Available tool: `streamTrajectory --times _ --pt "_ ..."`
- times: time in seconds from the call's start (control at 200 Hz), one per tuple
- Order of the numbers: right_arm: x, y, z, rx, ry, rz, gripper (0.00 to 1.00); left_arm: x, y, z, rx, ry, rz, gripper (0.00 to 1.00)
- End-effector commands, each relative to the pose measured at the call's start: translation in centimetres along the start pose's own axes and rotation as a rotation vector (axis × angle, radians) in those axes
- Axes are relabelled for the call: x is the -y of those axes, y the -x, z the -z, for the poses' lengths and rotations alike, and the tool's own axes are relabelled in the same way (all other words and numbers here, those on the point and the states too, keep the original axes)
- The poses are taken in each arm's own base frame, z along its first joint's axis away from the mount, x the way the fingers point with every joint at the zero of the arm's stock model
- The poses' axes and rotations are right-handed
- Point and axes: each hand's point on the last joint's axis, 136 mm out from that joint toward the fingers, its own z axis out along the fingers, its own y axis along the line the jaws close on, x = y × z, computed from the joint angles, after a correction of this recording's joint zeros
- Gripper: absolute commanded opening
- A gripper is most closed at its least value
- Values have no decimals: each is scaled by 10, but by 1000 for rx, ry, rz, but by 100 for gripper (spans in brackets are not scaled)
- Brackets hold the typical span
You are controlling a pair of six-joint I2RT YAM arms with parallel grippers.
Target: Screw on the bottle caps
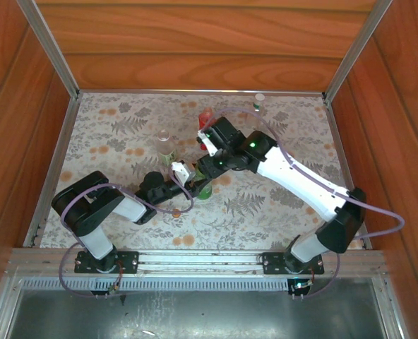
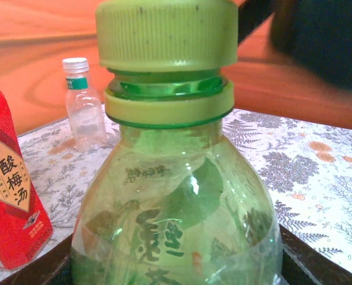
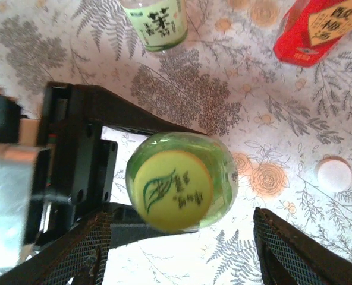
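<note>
1. The table (image 1: 110, 141) carries a floral cloth. The green bottle stands near its middle in the top view, the others farther back.
2. The left gripper (image 1: 193, 185) reaches in from the lower left and is clamped on the green bottle. Its black jaws press both sides of the body, high up.
3. The right gripper (image 3: 182, 214) hangs straight over that bottle with its jaws spread. The mesh pads (image 3: 87, 249) sit at the bottom corners of its wrist view, well clear of the cap.
4. The green bottle (image 2: 176, 225) stands upright at the centre of the left wrist view. It looks thin-walled, empty and light, so a hard squeeze would probably dent it and a twist could spin it. The firm ring under the neck is likely the better place to brace it.
5. The red carton (image 2: 9, 196) stands at the left edge of that view, apart from the green bottle.
6. The labelled bottle (image 3: 155, 21) is at the top edge of the right wrist view. I cannot tell whether it is capped.
7. The small bottle (image 2: 84, 116) stands upper left, with a white cap on it.
8. The green cap (image 2: 167, 35) sits on the green bottle's neck with thread showing beneath, so it seems not fully down. Its ribbed rim is stiff and is the place to pinch.
9. The white cap (image 3: 333, 173) lies loose on the cloth at the right edge. It is small and likely to skid.
</note>
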Motion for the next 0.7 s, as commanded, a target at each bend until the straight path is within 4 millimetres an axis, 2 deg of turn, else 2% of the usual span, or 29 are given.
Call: streamTrajectory --times 0.0,0.1,0.245,0.36,0.695 --pt "-7 18 19 132 38 7 68 1 8 0 29 -12 -6 59" --pt "1 21 21 152 14 -21 66 2 8 0 31 -15 -8 59" --pt "15 23 13 119 -33 -53 49 2 9 0 34 -17 -8 58" --pt "14 25 7 103 -18 -48 39 2 10 0 34 -16 -7 59" --pt "15 9 -10 31 2 -56 27 3 10 1 35 -21 -8 58"
